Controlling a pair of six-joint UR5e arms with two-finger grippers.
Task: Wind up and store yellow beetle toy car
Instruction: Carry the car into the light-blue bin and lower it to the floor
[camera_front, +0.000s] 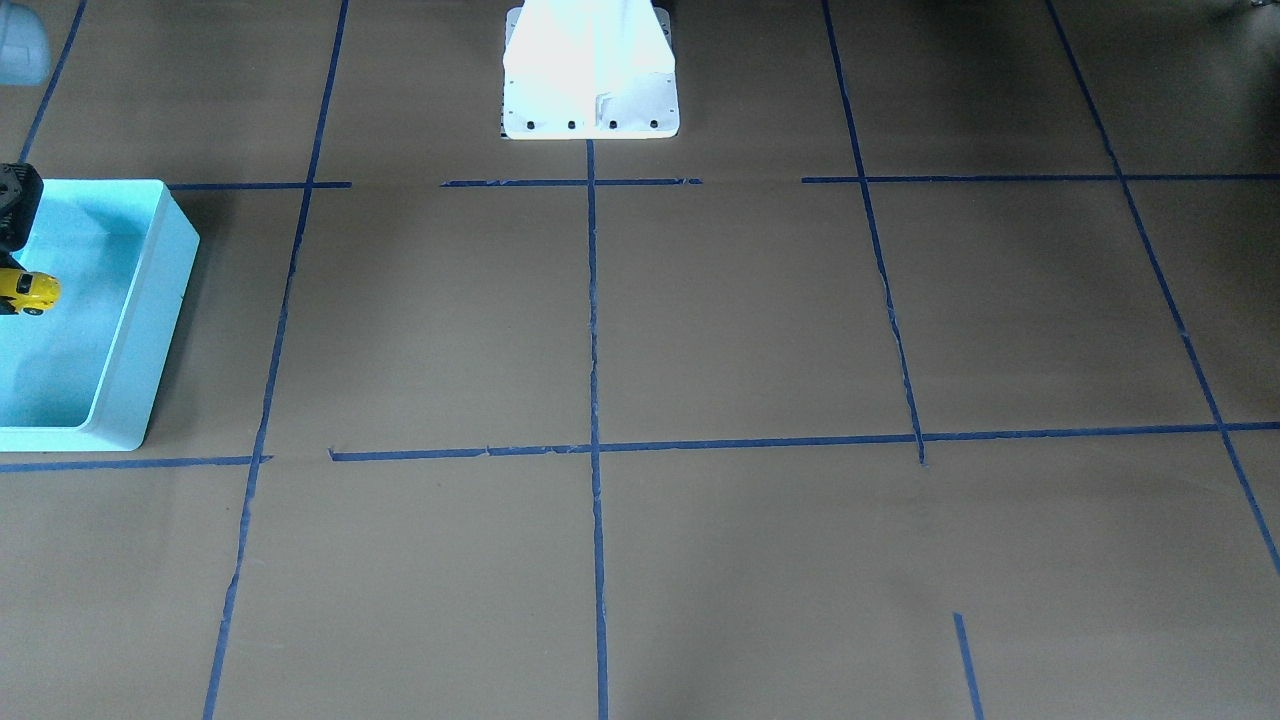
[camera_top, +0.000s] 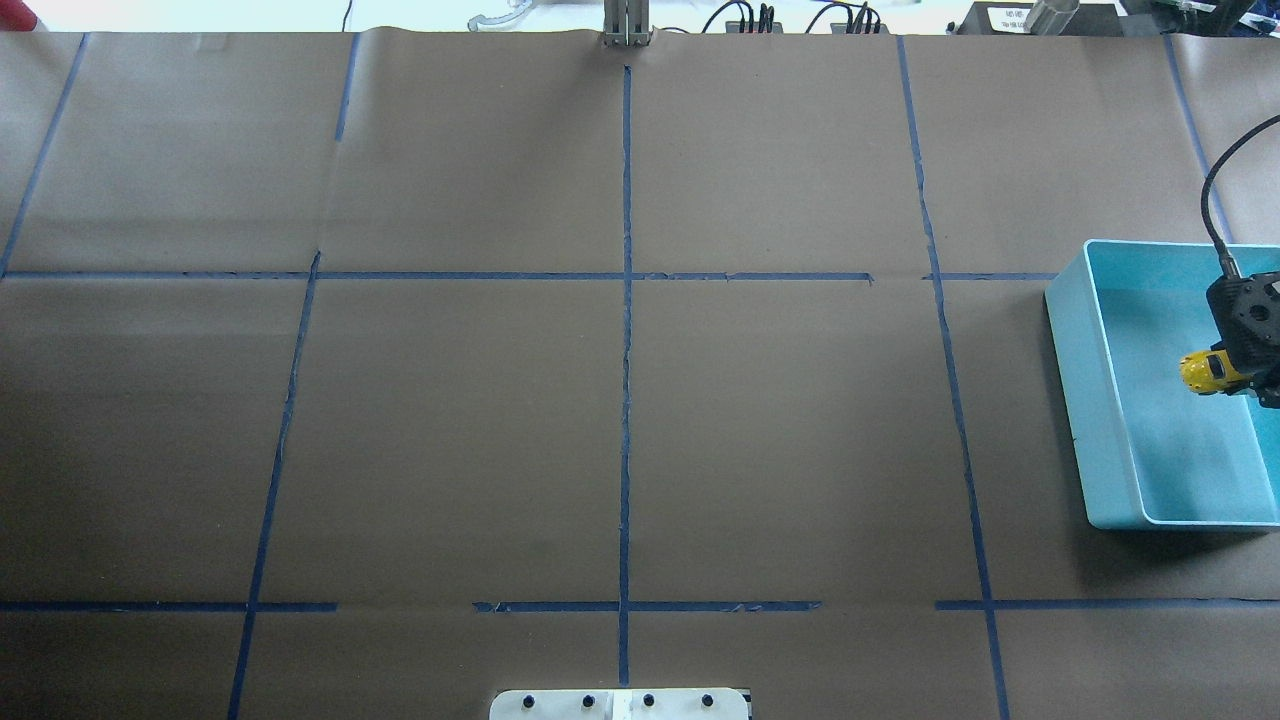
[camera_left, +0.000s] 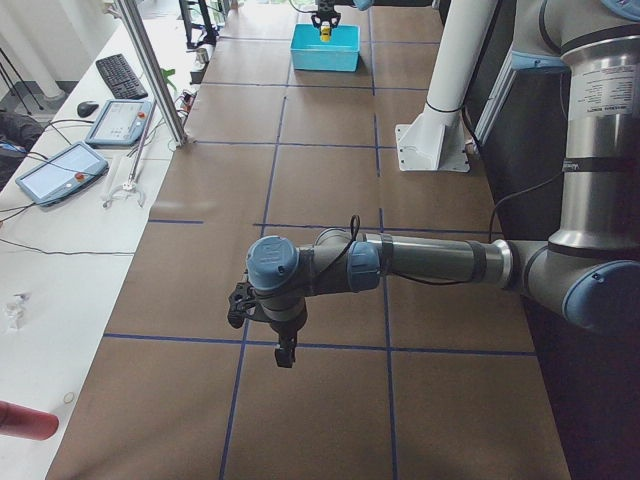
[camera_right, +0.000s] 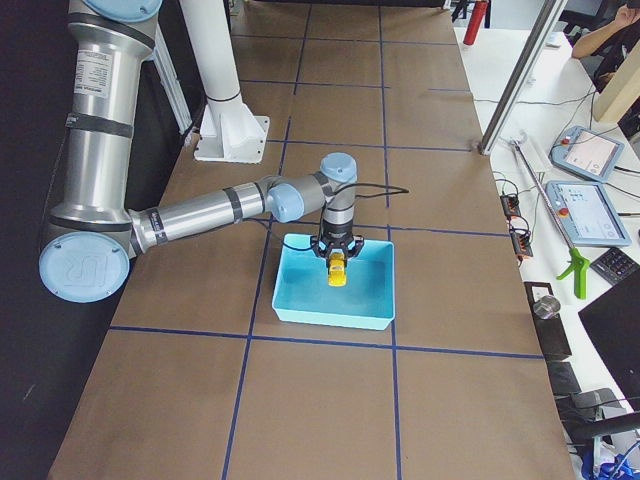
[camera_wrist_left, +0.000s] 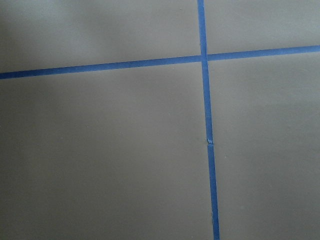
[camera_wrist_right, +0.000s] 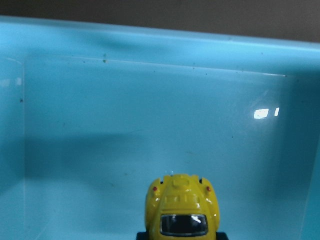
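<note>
The yellow beetle toy car (camera_top: 1202, 371) hangs tail-down in my right gripper (camera_top: 1238, 376), inside the open light-blue bin (camera_top: 1085, 400) at the table's right edge. The jaws are shut on the car's front end. In the front-facing view the car (camera_front: 30, 291) sticks out of the gripper (camera_front: 4, 292) above the bin's floor. The right wrist view shows the car (camera_wrist_right: 182, 205) from above, over the bin's floor (camera_wrist_right: 125, 125). In the exterior right view the car (camera_right: 338, 271) is just below the gripper. My left gripper (camera_left: 285, 355) shows only in the exterior left view, and I cannot tell whether it is open or closed.
The table is brown paper with a grid of blue tape lines (camera_top: 626, 300). The robot's white base (camera_front: 590, 75) stands at the table's middle edge. The left wrist view shows only paper and a tape crossing (camera_wrist_left: 204, 56). Tablets and a keyboard lie on a side table (camera_left: 75, 160).
</note>
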